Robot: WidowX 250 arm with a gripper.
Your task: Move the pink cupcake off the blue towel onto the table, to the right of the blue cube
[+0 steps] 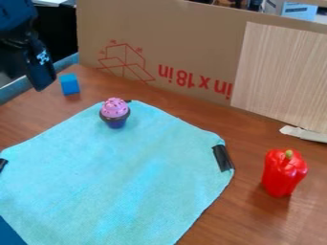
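Near the gripper (42, 89), whose opening and hold I couldn't tell, stood one block (70, 84), outside one cloth (121, 177) like one pepper (283, 173), one cupcake (115, 113) inside its far edge.

1 cupcake (115, 113) on blue cloth (118, 177), 1 red pepper (283, 173) at right, 1 blue block (70, 84) near black gripper (42, 89)

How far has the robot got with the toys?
The cupcake sits on the blue cloth, so that may be done. The end effector is near the blue block; I see nothing in it. The block and red pepper are off the cloth, so maybe they're left.
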